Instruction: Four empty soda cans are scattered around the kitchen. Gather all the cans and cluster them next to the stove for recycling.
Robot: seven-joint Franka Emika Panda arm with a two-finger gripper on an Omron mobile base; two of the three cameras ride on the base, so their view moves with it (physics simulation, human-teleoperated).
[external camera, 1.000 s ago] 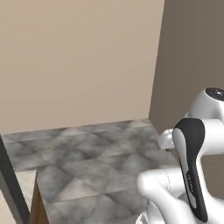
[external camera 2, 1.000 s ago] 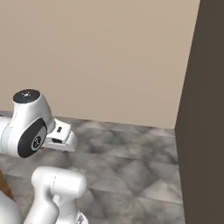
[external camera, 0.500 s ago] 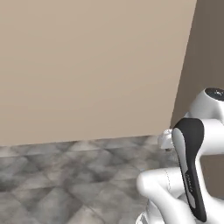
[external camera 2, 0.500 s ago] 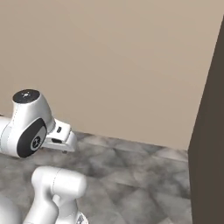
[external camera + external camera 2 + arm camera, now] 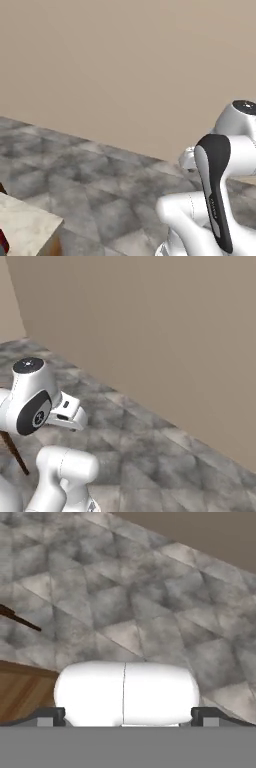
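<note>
facing a plain beige wall (image 5: 125, 65) that meets a grey mottled stone-tile floor (image 5: 85, 185) in both base views. folded white arm with dark joints (image 5: 215, 200) at the lower right of the left base view, at the lower left in the right base view. pale stone-topped surface corner (image 5: 25, 225) at the lower left of the left base view, with a sliver of something red (image 5: 3, 241) at the frame edge beside it, too cropped to say whether a soda can. thin dark slanted leg (image 5: 14, 452) near the arm in the right base view. in the hand view, brown wooden panel (image 5: 20, 692) at lower left, dark thin rod (image 5: 17, 619) above it. gripper state: open, fingertips spread wide apart.
</note>
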